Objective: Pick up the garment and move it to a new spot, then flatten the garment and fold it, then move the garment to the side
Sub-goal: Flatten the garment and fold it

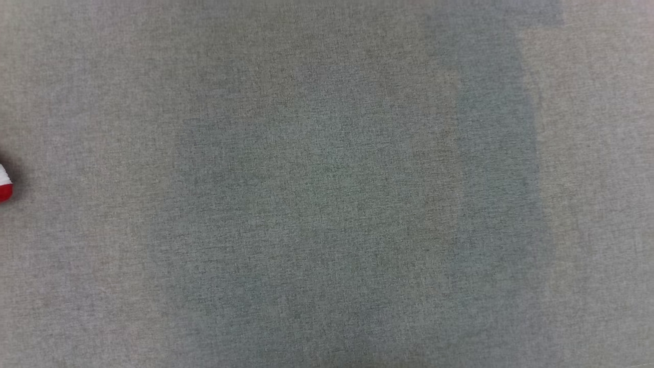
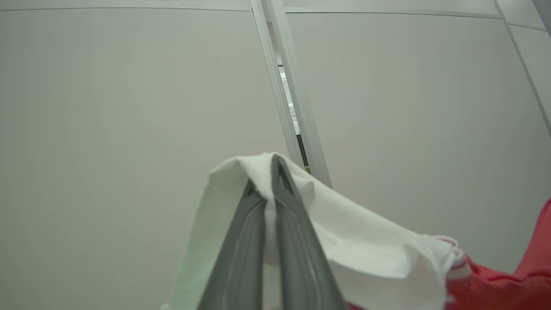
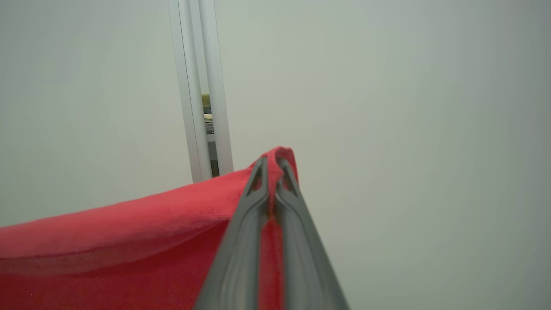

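Note:
The garment (image 2: 370,254) is red and white. In the left wrist view its white part drapes over my left gripper (image 2: 267,174), which is shut on it, and red cloth trails off to the lower right. My right gripper (image 3: 274,165) is shut on a red edge of the garment (image 3: 129,228), which stretches away to the left. Both grippers point at a pale wall, with the garment lifted between them. A small red and white bit of the garment (image 1: 4,185) peeks in at the head view's left edge, above the grey cloth-covered surface (image 1: 327,184).
Pale wall panels (image 2: 129,107) stand ahead of both grippers, split by a narrow vertical gap with a light frame (image 2: 292,107), also seen as the frame (image 3: 200,94) in the right wrist view. The grey surface stretches across the head view.

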`<state>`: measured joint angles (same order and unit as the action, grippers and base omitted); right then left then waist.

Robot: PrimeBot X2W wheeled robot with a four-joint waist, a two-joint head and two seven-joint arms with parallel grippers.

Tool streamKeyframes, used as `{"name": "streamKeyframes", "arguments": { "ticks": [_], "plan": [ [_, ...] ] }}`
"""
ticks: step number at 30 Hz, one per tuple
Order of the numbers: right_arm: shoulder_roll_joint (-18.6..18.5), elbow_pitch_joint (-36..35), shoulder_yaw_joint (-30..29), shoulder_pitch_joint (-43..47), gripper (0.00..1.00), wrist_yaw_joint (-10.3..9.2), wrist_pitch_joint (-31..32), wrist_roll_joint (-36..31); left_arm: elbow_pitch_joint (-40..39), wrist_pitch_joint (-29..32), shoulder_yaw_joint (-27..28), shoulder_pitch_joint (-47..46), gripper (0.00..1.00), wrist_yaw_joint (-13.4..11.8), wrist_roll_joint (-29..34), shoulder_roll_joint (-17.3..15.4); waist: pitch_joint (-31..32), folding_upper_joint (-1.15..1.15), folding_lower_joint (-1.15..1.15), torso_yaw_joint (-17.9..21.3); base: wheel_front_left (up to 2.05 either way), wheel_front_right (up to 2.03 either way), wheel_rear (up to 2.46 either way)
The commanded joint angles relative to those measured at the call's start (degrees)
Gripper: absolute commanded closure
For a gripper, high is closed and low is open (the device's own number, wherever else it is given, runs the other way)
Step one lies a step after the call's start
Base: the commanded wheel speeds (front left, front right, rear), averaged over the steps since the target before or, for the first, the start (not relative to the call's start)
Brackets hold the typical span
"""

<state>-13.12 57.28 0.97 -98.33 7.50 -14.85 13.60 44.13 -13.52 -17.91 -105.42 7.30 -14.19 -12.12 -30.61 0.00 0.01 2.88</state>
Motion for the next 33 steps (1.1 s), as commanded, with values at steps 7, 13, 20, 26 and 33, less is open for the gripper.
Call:
{"name": "streamKeyframes", "arguments": {
  "ticks": [7,13,20,26,33],
  "plan": [
    [-1.39,-2.01,2.92,4.11,1.0,-0.03,-0.36,2.08,0.31,-1.3,-2.78,4.73,1.0,0.23,-3.87,-0.15,-3.15,0.0,-0.01,-0.94,0.0,0.0,0.0],
    [-3.08,-13.24,4.28,16.47,1.0,-0.02,-0.39,5.71,-7.94,-1.71,-2.46,15.94,1.0,0.1,-6.22,-0.42,-3.0,0.0,-0.01,-2.03,0.0,0.0,0.0],
    [-2.96,-25.27,4.29,38.22,1.0,-0.03,-0.32,10.17,-22.85,-1.66,1.89,39.6,1.0,-2.21,-7.57,-2.21,1.97,0.0,-0.01,-1.16,0.0,0.0,0.0],
    [-1.74,-32.16,3.59,56.17,1.0,-0.02,-0.31,12.24,-34.56,-1.68,2.76,62.1,1.0,-5.6,-8.38,-2.01,6.29,0.0,-0.01,-1.23,0.0,0.0,0.0],
    [-0.4,-36.34,2.85,72.57,1.0,-0.02,-0.32,14.72,-43.54,-1.69,3.2,83.72,1.0,-9.18,-10.9,-0.76,10.84,0.0,-0.01,-1.54,0.0,0.0,0.0]
  ]
}}
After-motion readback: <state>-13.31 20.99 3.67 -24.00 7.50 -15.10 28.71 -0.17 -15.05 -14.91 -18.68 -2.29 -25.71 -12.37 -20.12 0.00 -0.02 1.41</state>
